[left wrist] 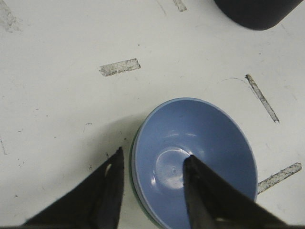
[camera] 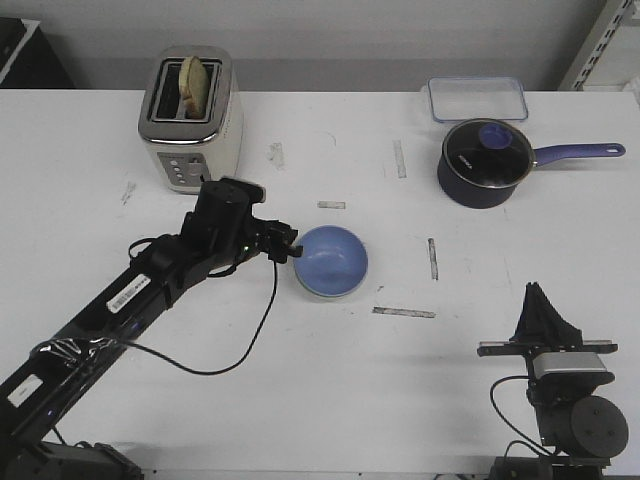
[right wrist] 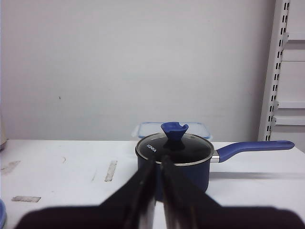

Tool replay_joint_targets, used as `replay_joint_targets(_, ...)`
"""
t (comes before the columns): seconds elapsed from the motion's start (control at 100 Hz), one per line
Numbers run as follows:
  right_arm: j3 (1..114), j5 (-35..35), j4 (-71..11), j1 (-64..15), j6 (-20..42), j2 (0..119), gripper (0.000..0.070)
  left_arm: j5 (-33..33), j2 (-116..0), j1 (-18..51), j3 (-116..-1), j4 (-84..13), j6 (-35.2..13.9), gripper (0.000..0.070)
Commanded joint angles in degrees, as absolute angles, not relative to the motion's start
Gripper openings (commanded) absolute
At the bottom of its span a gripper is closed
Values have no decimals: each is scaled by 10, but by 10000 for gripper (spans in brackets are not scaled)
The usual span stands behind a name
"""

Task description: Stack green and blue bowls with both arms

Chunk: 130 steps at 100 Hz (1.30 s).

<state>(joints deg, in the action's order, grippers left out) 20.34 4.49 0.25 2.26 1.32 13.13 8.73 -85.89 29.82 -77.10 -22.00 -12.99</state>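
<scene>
Blue bowl: the blue bowl [camera: 331, 259] sits near the middle of the table [camera: 330, 390], nested inside the green bowl [left wrist: 135, 183] — of the green one only a thin rim shows under its edge in the left wrist view.

Stack: judged from this, the stacking looks done; what remains is probably to move the arm back.

Handling: both bowls look small, stiff and light, probably plastic or melamine, with a smooth glossy inside that may slip. The thin rim is the natural place to take hold, one finger inside and one outside. A light bowl can tip or be dragged if a finger catches the rim when leaving.

Left gripper: the left gripper [left wrist: 152, 191] is in the air above the left side of the stack, with no finger in the bowl. The jaws are spread wider than the wall, with nothing between them, so it seems released and not clamping.

Right gripper: the right gripper [right wrist: 158, 191] is parked at the near right edge of the table, well apart from the bowls — its fingers are pressed together with nothing between them.

Other things: a toaster [camera: 190, 118] stands far left, a saucepan [camera: 487, 160] far right.
</scene>
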Motion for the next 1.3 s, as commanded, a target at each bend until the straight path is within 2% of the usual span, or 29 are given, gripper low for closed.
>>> replay_joint_targets(0.0,206,45,9,22,17,131,10,85,-840,292,-745,-195,-120,64)
replay_joint_targets(0.07,206,45,8,22,17,131,10,85,-813,281,-709,-169,-112,0)
replay_joint_targets(0.35,206,45,9,22,17,131,10,51,-688,211,-540,-41,-34,0)
replay_joint_targets(0.62,206,45,9,22,17,131,10,42,-532,109,-382,77,-30,0)
replay_joint_targets(0.94,206,45,9,22,17,131,10,42,-332,68,-252,67,-30,1)
replay_joint_targets(1.29,206,45,9,22,17,131,10,43,-178,68,-251,46,-30,1)
